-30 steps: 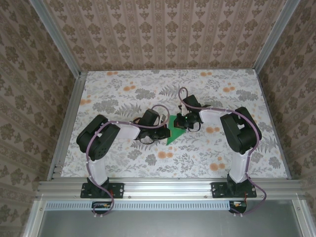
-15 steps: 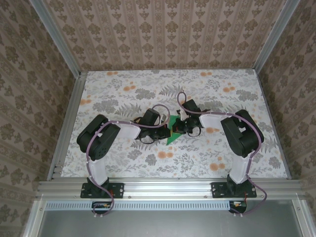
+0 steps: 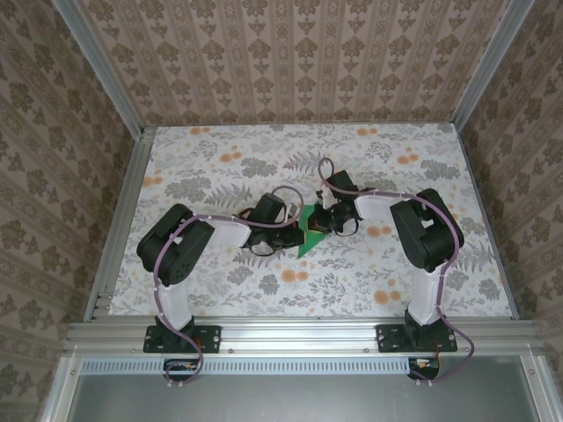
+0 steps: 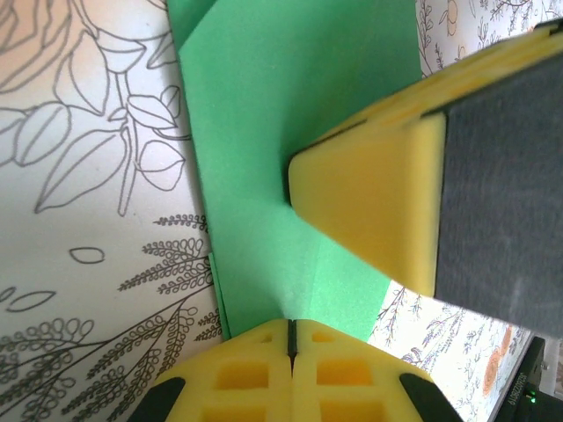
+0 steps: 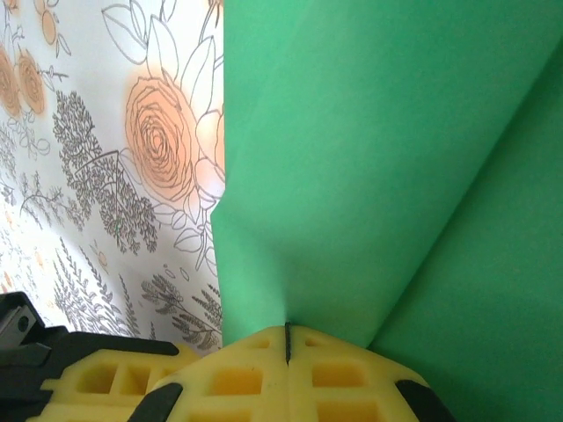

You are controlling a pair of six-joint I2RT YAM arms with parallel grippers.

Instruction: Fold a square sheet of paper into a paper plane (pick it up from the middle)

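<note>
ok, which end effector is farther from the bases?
The right end effector: it grips the green paper farther back than the left end effector.

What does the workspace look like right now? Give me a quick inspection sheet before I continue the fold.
Surface: floral table, flat.
Job's things: green paper near the table's middle, partly folded, held between both arms.
Clutter: nothing seen.
Claws: left claw shut on the green paper; right claw shut on it too, with a crease running away from its grip.
Cables: purple cable runs along each arm.
Surroundings: patterned walls on three sides; metal frame at the near edge.
</note>
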